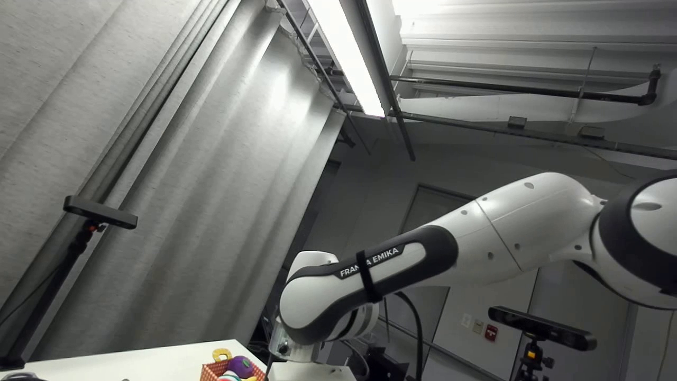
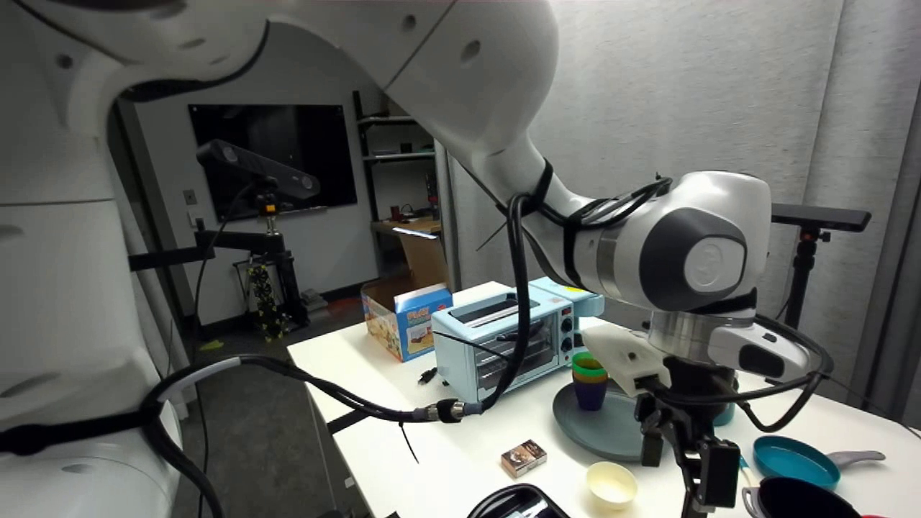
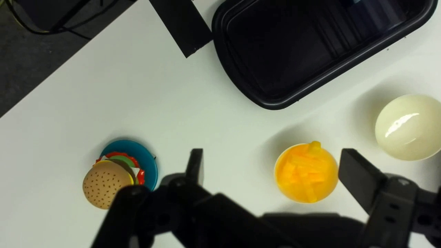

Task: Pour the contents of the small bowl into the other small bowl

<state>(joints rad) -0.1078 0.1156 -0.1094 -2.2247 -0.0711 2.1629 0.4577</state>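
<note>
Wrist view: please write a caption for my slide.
Open fingers above a table with a bowl of yellow pieces, an empty bowl, a black tray and a toy burger.

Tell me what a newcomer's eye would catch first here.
Probably the big white arm, sprawling across both exterior views. In the wrist view, the bowl of bright yellow-orange strips would stand out, appearing between the fingers of the open hand; the toy burger at lower left might come next.

A grey curtain (image 2: 683, 86) hangs behind the white worktop (image 2: 457, 467). The ceiling strip light (image 1: 348, 55) is lit. A dark panel (image 2: 306, 137) is wall-mounted beside black shelving (image 2: 396, 156).
</note>
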